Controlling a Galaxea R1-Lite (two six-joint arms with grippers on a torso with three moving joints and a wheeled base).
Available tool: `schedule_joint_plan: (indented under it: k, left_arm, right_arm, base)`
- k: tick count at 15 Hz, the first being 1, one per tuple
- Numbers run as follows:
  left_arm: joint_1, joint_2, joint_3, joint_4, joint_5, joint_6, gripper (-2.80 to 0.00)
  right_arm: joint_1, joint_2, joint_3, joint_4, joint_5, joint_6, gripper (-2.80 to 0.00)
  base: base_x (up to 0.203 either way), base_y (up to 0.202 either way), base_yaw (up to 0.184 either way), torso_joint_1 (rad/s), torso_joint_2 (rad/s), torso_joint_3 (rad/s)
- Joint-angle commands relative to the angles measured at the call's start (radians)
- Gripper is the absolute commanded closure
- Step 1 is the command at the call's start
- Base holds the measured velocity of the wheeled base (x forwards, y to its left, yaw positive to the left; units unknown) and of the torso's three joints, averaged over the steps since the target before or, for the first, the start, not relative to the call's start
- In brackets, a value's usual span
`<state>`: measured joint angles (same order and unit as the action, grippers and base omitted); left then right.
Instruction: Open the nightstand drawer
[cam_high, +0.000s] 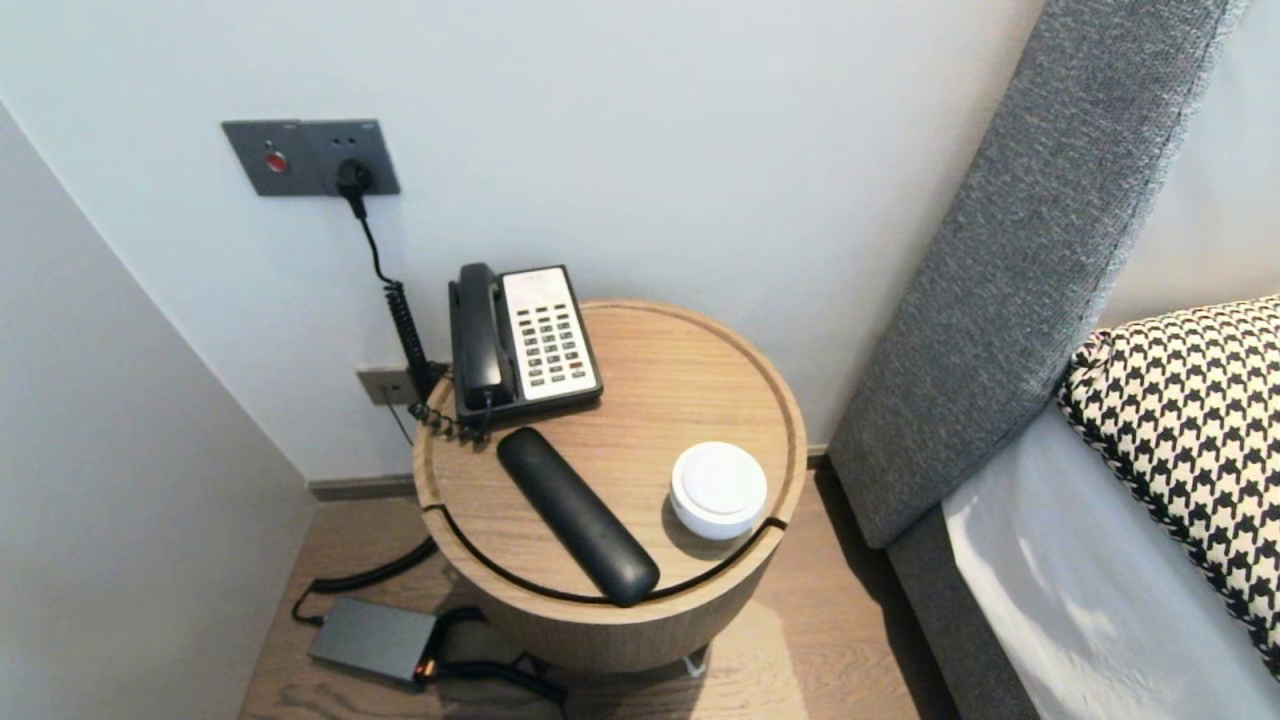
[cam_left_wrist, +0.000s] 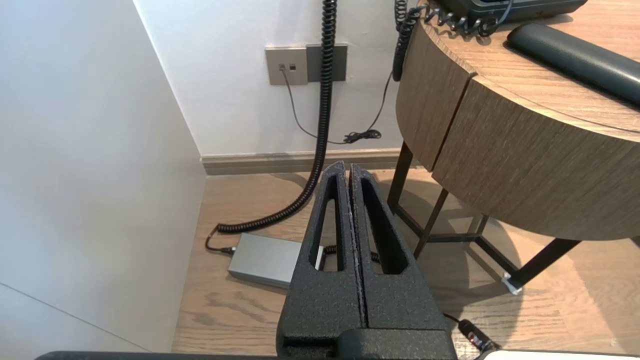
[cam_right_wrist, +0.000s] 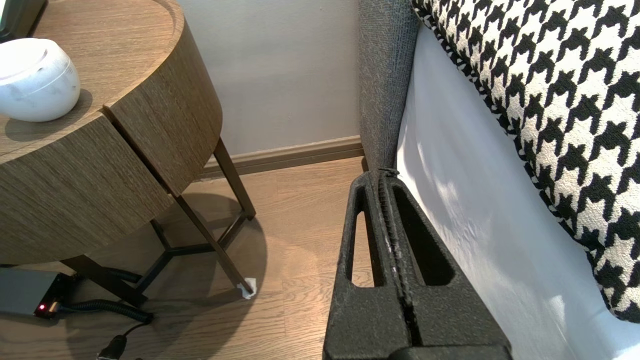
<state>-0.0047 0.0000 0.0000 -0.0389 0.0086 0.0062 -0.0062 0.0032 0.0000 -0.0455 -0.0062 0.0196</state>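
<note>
Two Shut Claws, Two Small Things Up On The Desk

Both claws hang low, down near the floor, and hold nothing. The left claw (cam_left_wrist: 347, 167) has its fingers pressed together, and a grey box (cam_left_wrist: 265, 260) lies on the floor just past it. The right claw (cam_right_wrist: 382, 174) is pressed together too, just beside the white side of the bed (cam_right_wrist: 475, 215).

Up on the round wooden desk (cam_high: 660, 390) are the nearest loose things. A long black bar (cam_high: 578, 515) lies slanted near the front edge, on the left claw's side. Its near end lies over the dark groove by the rim. I think it is light and hard, with a smooth skin that could slip. Its round ends look like bad places to pinch. The middle, across the thin way, looks best.

A round white pot (cam_high: 718, 488) sits on the right claw's side, apart from the bar. It looks like stone or china, so it is likely heavy, slick and easy to chip. Pinching it across its wide belly, with the claw opened wide, seems safest.

A phone (cam_high: 525, 340) sits at the back by the wall.
</note>
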Motion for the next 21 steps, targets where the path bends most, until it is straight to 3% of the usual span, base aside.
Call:
schedule_joint_plan:
  k: [1,17,21]
  left_arm:
    - [0.0,-0.002,0.009,-0.001,0.001,0.0,0.0]
    - [0.0,-0.002,0.009,-0.001,0.001,0.0,0.0]
    - [0.0,-0.002,0.009,-0.001,0.001,0.0,0.0]
  right_arm:
    - [0.0,0.001,0.026,0.0,0.0,0.0,0.0]
    - [0.0,0.001,0.013,0.011,-0.001,-0.015,0.0]
    - [0.001,-0.002,-0.067,0.162,0.004,-0.019,0.0]
  base:
    - [0.0,0.0,0.0,0.0,0.0,0.0]
    - [0.0,0.0,0.0,0.0,0.0,0.0]
    - [0.0,0.0,0.0,0.0,0.0,0.0]
